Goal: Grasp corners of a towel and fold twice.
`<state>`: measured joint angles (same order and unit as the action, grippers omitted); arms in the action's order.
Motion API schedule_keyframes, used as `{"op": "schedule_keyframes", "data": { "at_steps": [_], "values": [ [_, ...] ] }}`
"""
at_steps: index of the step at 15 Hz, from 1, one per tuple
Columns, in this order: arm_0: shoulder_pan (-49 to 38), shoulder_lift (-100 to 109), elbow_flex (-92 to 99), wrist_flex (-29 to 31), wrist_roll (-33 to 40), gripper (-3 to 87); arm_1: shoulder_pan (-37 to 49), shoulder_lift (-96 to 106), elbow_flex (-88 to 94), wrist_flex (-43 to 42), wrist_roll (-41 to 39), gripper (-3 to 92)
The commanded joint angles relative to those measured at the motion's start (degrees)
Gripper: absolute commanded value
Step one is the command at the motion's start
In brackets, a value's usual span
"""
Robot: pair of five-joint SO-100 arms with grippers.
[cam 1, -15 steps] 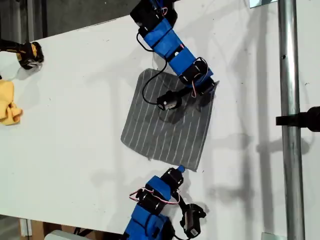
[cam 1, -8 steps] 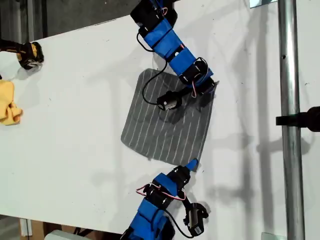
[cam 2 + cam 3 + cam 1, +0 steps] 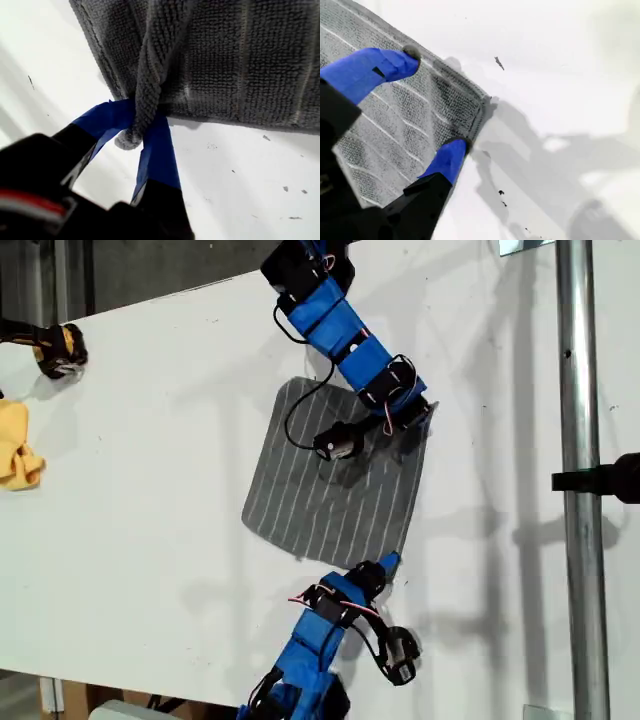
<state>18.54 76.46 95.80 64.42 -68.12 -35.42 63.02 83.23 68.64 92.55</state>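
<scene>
Yellow cloth at the exterior view's far left, well apart, not involved. Towel lies flat mid-table, unfolded, so neither fold is done. Both grippers are at its corners on the exterior view's right side. My second gripper is at the lower one, jaws spread, one finger on the cloth and the other at the hem, nothing gripped yet. My first gripper is at the upper corner, clamped on a bunched twist of it. Risks: the second could close on the hem only or push the corner away and wrinkle it. The first's bite looks narrow, so the cloth may slip on the lift. An uneven lift would give a skewed fold
</scene>
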Motion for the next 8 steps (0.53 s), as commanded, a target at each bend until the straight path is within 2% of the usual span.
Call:
{"op": "schedule_keyframes", "data": {
  "at_steps": [1,3,4,7,8],
  "values": [
    [-1.05,-2.02,-2.37,-2.11,0.0,27.6,-0.44,1.93,-2.02,0.62,0.62,-0.2],
    [-1.58,-4.83,-2.2,-4.22,-0.97,23.6,-0.53,2.2,-2.02,0.62,0.62,-0.2],
    [-2.02,-6.06,-1.76,-4.66,-1.67,15.4,-0.53,2.37,-2.02,0.62,0.7,-0.2],
    [-2.9,-6.77,0.35,-6.24,-3.87,-1.0,-0.88,2.46,-2.02,0.62,1.05,-0.2],
    [-2.46,-6.15,-0.18,-5.36,-4.57,-1.0,-0.97,2.55,-2.02,0.62,1.05,-0.2]
  ]
}}
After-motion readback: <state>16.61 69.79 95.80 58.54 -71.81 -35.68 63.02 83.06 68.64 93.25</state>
